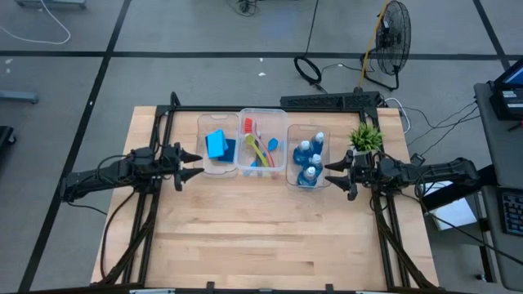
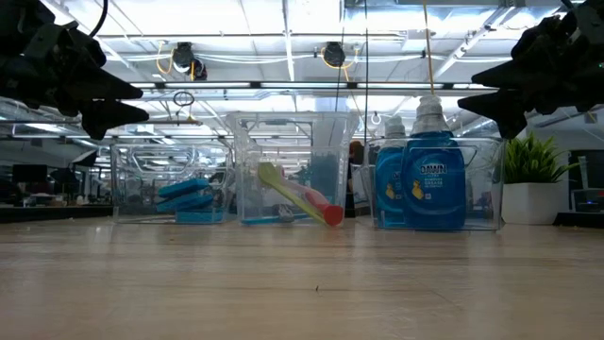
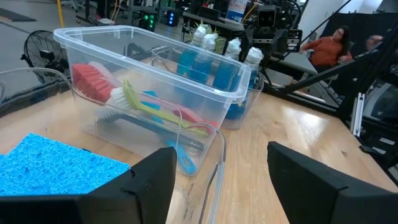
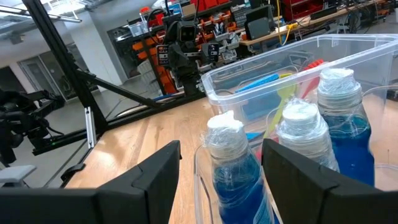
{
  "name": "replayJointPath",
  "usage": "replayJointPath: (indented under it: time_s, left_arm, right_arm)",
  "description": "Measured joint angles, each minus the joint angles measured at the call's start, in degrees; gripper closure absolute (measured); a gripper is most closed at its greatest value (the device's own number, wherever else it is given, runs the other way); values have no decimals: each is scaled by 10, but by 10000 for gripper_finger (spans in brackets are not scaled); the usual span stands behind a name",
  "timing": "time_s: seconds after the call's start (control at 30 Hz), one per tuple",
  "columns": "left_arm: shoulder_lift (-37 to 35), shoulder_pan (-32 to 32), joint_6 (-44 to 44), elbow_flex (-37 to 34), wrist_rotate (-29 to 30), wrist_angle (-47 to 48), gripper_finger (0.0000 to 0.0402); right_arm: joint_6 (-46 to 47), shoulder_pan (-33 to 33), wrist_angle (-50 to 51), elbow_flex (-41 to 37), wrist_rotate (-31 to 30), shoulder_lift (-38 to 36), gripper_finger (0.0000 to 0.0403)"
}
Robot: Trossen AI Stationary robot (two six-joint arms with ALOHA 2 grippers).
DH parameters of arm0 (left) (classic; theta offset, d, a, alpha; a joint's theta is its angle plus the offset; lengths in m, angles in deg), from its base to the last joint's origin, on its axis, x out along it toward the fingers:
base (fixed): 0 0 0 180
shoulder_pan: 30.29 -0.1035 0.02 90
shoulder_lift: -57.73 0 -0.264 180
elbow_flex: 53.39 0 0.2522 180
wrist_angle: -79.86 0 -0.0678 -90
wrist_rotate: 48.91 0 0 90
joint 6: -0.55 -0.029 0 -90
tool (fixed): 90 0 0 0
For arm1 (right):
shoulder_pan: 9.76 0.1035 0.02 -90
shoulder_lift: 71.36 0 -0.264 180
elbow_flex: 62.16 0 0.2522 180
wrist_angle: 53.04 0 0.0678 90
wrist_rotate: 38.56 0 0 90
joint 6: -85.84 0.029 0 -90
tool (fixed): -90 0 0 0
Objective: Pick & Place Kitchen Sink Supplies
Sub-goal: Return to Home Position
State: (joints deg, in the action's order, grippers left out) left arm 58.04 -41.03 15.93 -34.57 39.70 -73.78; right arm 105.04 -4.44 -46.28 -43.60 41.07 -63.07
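Note:
Three clear bins stand in a row at the table's far side. The left bin (image 1: 217, 145) holds blue sponges (image 3: 50, 167). The middle bin (image 1: 263, 144) holds the brushes (image 3: 146, 106), red, yellow-green and blue, lying slanted against its wall. The right bin (image 1: 309, 157) holds blue bottles (image 4: 292, 155) with pale caps, standing upright. My left gripper (image 1: 194, 165) hovers open above the table, just left of the sponge bin. My right gripper (image 1: 329, 173) hovers open just right of the bottle bin. Both point level toward the bins and hold nothing.
A small green potted plant (image 1: 365, 137) stands at the far right, next to my right arm. The near half of the wooden table (image 1: 261, 237) is bare wood. A person (image 3: 326, 46) sits in the room beyond the table.

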Motion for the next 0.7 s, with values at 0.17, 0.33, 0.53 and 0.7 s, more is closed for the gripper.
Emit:
replayJointPath:
  time_s: [0.17, 0.33, 0.53, 0.7]
  left_arm:
    - [0, 0, 0, 0, 0, 0, 154]
    - [0, 0, 0, 0, 0, 0, 144]
    - [0, 0, 0, 0, 0, 0, 133]
    - [0, 0, 0, 0, 0, 0, 138]
  right_arm:
    - [0, 0, 0, 0, 0, 0, 190]
    - [0, 0, 0, 0, 0, 0, 190]
    - [0, 0, 0, 0, 0, 0, 190]
    - [0, 0, 0, 0, 0, 0, 190]
